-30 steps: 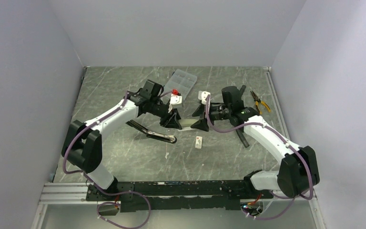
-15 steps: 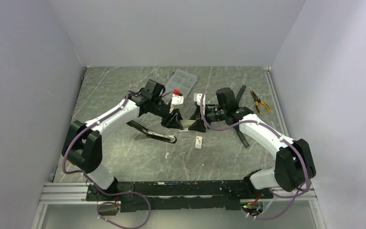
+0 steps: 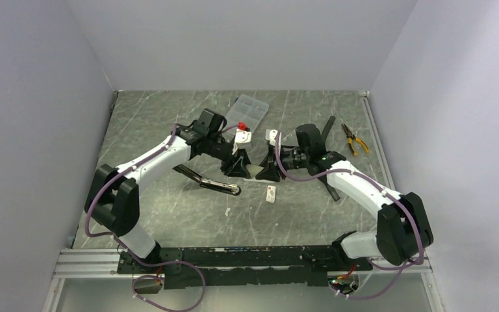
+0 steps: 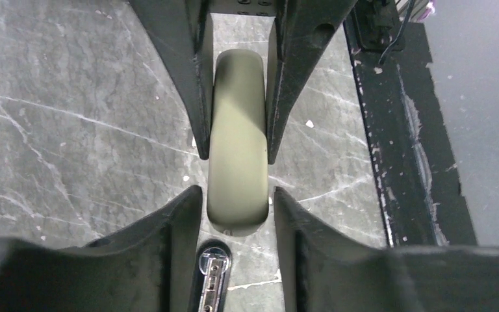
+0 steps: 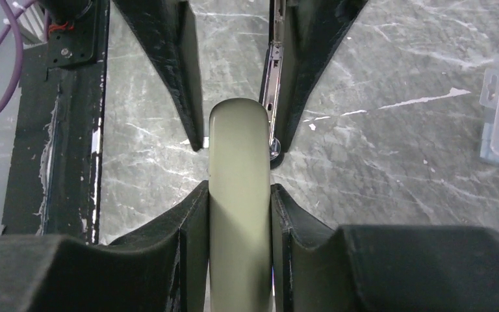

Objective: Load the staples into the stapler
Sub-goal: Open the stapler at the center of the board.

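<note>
At the left of the top view the left arm is reaching in toward the middle of the surface. Just below its wrist a dark bar with a shiny end is lying flat. It is part of the stapler.

In the middle of the frame a pale olive object is sitting between the two sets of jaws, which are facing each other tip to tip. The left jaws are straddling one rounded end of the olive object. They are standing very close on both flanks, but I cannot tell whether they are pressing or only bracketing it. A bright staple channel is lying on the surface below, apart from the olive object. The stapler therefore seems to be swung open with the channel exposed, as loading requires.

The right jaws are clamping the other end of the olive object, with both inner faces lying flush against its sides. Neither pair of jaws is holding the open stapler.

Just below the right jaws in the top view the staple box, white with a red mark, is lying on the surface, apart from the stapler. The staples are most likely there. Whether any strip is already sitting in the channel is too small to tell.

Above the jaws a clear compartment case is resting toward the back. At the upper right the pliers are lying well apart, beyond the right arm, and seem to be playing no part.
</note>
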Controlling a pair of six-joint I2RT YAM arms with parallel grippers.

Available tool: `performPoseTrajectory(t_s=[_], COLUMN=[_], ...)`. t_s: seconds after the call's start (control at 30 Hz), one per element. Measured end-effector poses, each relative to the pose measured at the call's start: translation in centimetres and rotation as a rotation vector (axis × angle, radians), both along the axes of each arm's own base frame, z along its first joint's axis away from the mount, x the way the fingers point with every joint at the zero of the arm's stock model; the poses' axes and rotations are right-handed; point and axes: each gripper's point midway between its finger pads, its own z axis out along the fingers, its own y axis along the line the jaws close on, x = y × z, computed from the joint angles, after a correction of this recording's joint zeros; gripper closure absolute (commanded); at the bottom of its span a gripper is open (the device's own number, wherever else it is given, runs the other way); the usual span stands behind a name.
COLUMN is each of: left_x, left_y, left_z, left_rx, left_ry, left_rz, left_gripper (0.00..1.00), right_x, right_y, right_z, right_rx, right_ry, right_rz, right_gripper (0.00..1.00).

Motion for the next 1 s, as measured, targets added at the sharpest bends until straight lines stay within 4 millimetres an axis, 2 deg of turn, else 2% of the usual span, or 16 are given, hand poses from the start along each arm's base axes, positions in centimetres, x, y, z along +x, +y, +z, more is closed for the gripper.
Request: performPoseTrajectory(t_s=[0.1, 0.2, 0.4, 0.57, 0.77, 1.0], left_x=[0.3, 0.7, 1.2, 1.4, 2.2, 2.7], left_y=[-0.2, -0.2, 0.6, 0.2, -0.9, -1.9], left_z=[0.2, 0.4, 0.1, -0.4, 0.7, 1.4], left_rx=[-0.012, -0.030, -0.073, -0.116, -0.201, -0.271], left_ry=[-0.011, -0.018, -0.023, -0.003, 0.002, 0.023], left_rz=[0.002, 0.015, 0.052, 0.076, 0.078, 0.059], left_gripper=[0.28, 0.22, 0.18, 0.18, 0.27, 0.51], right_x=[-0.2, 0.2, 1.1, 1.5, 1.4, 1.3], right_y=[-0.5, -1.2, -2.2, -2.7, -2.7, -2.7], right_z=[0.1, 0.7, 2.3, 3.4, 4.3, 4.3], right_rx=[0.021, 0.040, 0.099, 0.145, 0.181, 0.190], right_ry=[0.008, 0.008, 0.002, 0.010, 0.020, 0.028], right_rz=[-0.032, -0.062, -0.101, -0.119, -0.107, -0.099], right_gripper=[1.00, 1.00, 1.00, 1.00, 1.00, 1.00])
